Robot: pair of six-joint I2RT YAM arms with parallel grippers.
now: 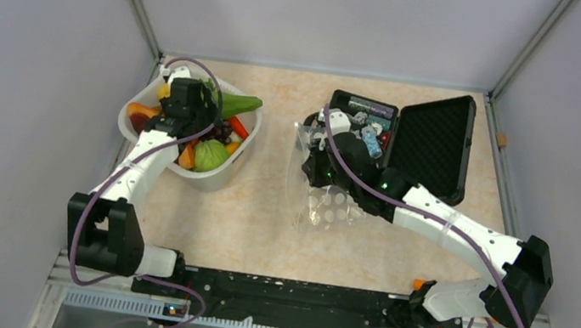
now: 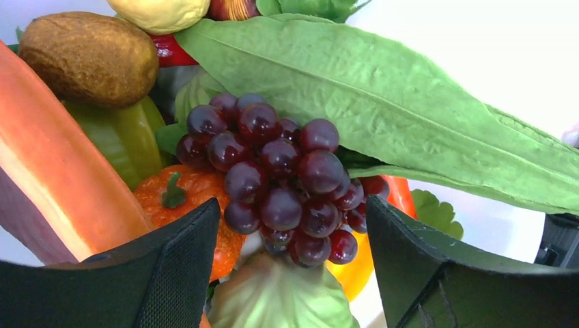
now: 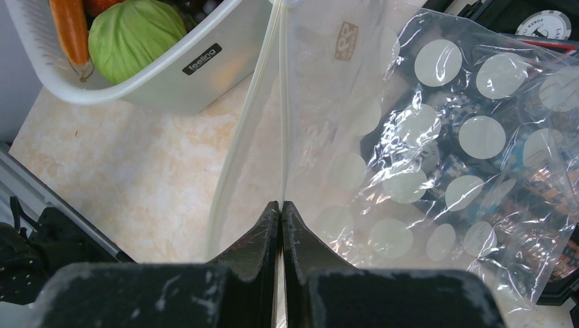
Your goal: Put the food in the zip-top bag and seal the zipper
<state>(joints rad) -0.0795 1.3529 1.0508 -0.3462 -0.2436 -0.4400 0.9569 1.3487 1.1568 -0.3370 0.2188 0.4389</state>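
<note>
Beige, stone-patterned bench (image 1: 249, 222) carries everything, and the task looks barely begun. At the back right an open black case (image 1: 436, 142) holds small trinkets that play no part. In front of it the zip-top bag (image 3: 437, 137), clear with pale round dots, is lifted by the right tool (image 3: 281, 205), whose fingers are pressed together, pinching the bag at its mouth edge. No food can be seen inside it. At the back left the white basket (image 1: 221, 173) holds all the food that shows: a long green leaf (image 2: 382, 102), a cabbage (image 3: 130, 31), a carrot (image 3: 72, 27) and other pieces heaped together. The left tool (image 2: 292, 201) hangs at the top of the heap in the basket, its fingers spread on either side of the dark grapes (image 2: 280, 178), close to the cluster but, as far as the wrist view shows, not clamped on it. The grapes seem to be the first piece to go. Smallest is the zipper (image 3: 280, 102), a whitish strip along the bag's mouth; its two halves part a little away from the pinch, so it is unsealed. Left to do, by this reading: grip and carry each piece across, drop it through the mouth, then press the strip closed along its length.
</note>
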